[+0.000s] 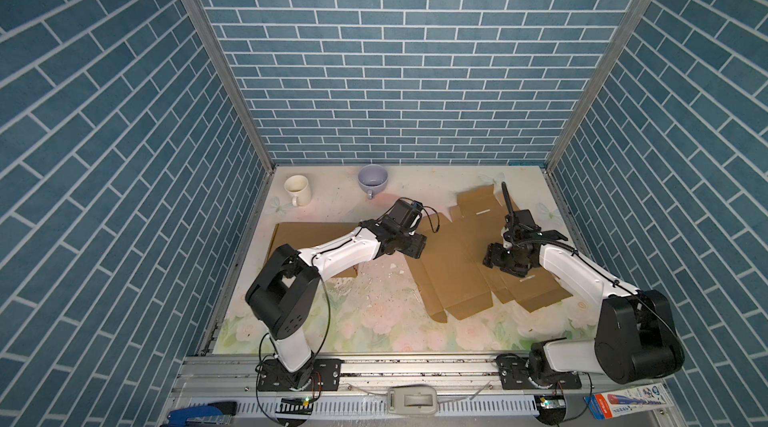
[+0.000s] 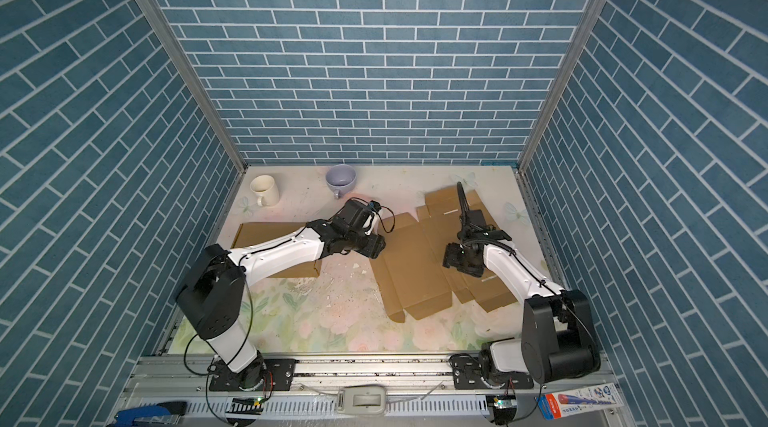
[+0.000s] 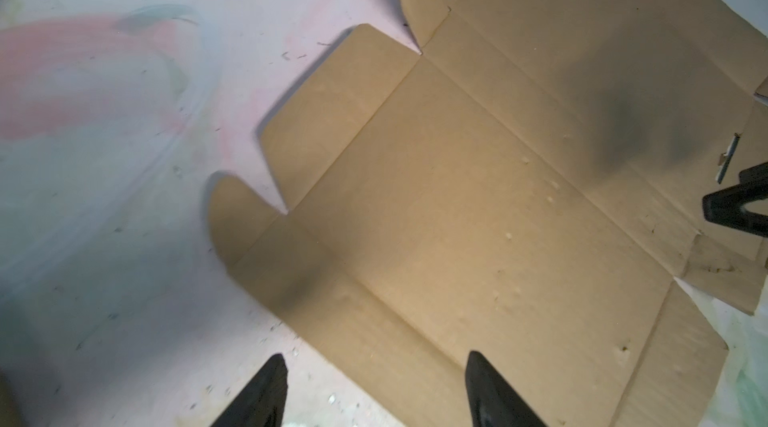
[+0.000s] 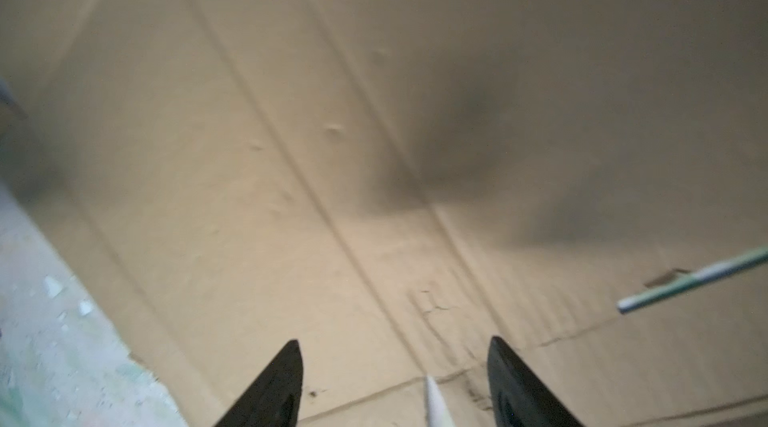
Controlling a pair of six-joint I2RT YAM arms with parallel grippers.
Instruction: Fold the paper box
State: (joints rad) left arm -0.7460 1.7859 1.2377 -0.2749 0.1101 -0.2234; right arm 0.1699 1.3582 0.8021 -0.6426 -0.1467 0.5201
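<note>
- You are hovering the left pincer (image 1: 417, 246) at the near edge of the paper box (image 1: 453, 275), with its fingers standing apart and nothing between them (image 3: 374, 355).
- In the left wrist view one finger is lying over the bare table (image 1: 374, 321) and one over the board, probably so you can catch the edge panel and lift it along its crease.
- You are carrying the right pincer (image 1: 492, 258) right over the middle of the paper box. Its fingers are also spread and gripping nothing (image 4: 395, 339); whether the tips are touching the board I cannot tell.
- The paper box is lying flat and unfolded beneath both pincers, filling the ground between them, with its score lines running under the right pincer (image 4: 249, 155) and its tabs spreading ahead of the left one (image 3: 478, 196). No wall is standing yet, so I judge the folding is barely beginning.
- A second cardboard sheet (image 1: 316, 231) is lying behind the left pincer, under that arm, seemingly parked out of the way.
- A cream mug (image 1: 298, 189) and a lavender cup (image 1: 372, 182) are standing upright well beyond the left pincer, apart from the work. Both are looking empty, though the cup's bottom is too small to judge.
</note>
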